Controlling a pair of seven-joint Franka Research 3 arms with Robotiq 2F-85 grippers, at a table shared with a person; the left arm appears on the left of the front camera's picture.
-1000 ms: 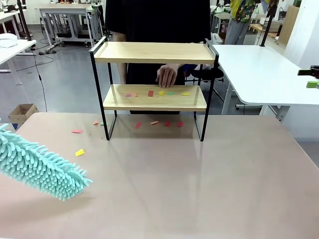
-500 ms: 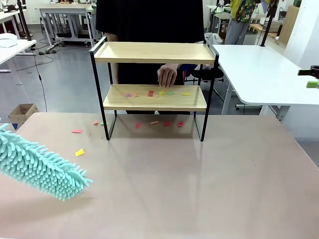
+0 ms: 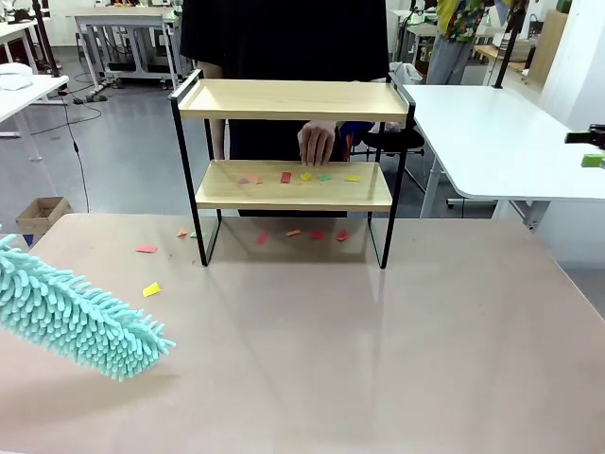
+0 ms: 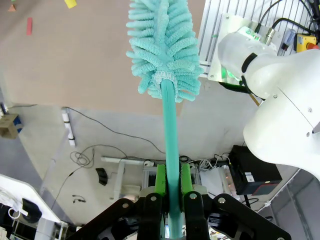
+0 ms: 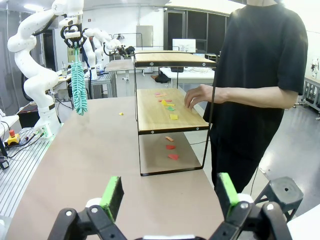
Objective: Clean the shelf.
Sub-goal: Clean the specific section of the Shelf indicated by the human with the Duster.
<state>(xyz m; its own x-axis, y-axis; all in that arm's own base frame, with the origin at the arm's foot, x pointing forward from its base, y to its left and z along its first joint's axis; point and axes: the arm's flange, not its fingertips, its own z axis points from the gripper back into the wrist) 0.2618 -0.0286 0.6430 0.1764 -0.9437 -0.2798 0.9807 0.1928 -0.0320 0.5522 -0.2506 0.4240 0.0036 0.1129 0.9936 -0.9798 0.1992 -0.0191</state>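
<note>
Left gripper [image 4: 170,175] clamps teal fluffy duster [image 4: 162,50] by its stiff handle, near-left of two-tier wooden black-framed shelf [image 3: 284,99]. Shelf looks light and may slide, so sweep softly. Right gripper [image 5: 170,192] wide open, empty.

Teal duster [image 3: 80,322] — pale-wood shelf [image 3: 293,99]; scraps [image 3: 285,177] seemingly red, yellow.

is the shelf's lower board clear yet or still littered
Still littered: coloured paper scraps lie along the lower board of the shelf; a person's hand is at its far edge.
</note>
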